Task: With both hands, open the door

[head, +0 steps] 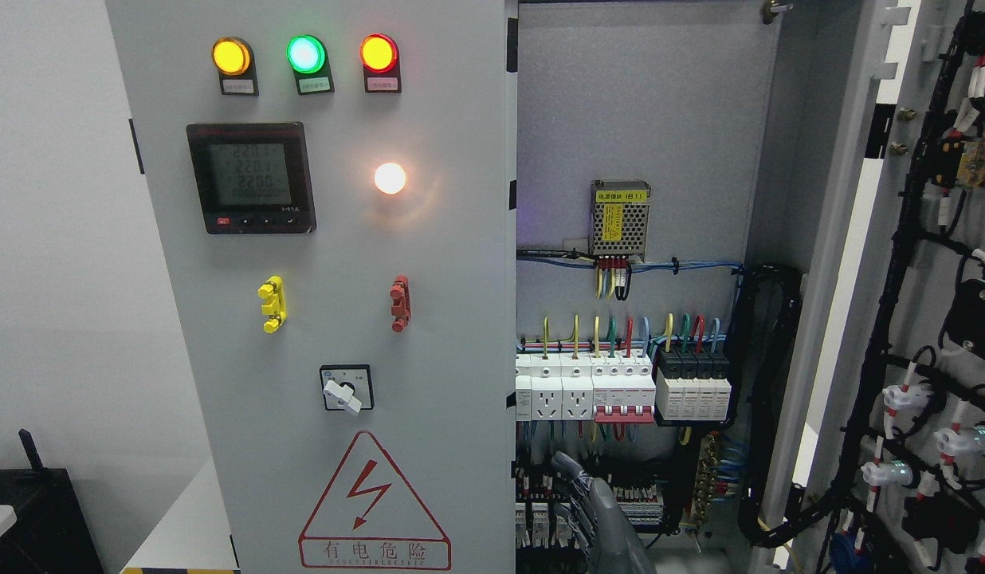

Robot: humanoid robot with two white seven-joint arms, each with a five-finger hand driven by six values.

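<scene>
The grey electrical cabinet has two doors. Its left door (325,319) is closed and carries four lit lamps, a meter (250,177), a yellow handle (272,304), a red handle (399,303) and a rotary switch (345,389). The right door (899,319) is swung wide open to the right, its wired inner face showing. My right hand (576,478) rises from the bottom edge just right of the closed door's free edge, in front of the lower terminals. Its grey fingers (568,466) are stretched upward and hold nothing. The left arm does not show.
Inside the cabinet are a power supply (620,219), a row of breakers and sockets (620,387) and black cable bundles (767,399). A white wall lies to the left, with a dark box (30,510) at the lower left.
</scene>
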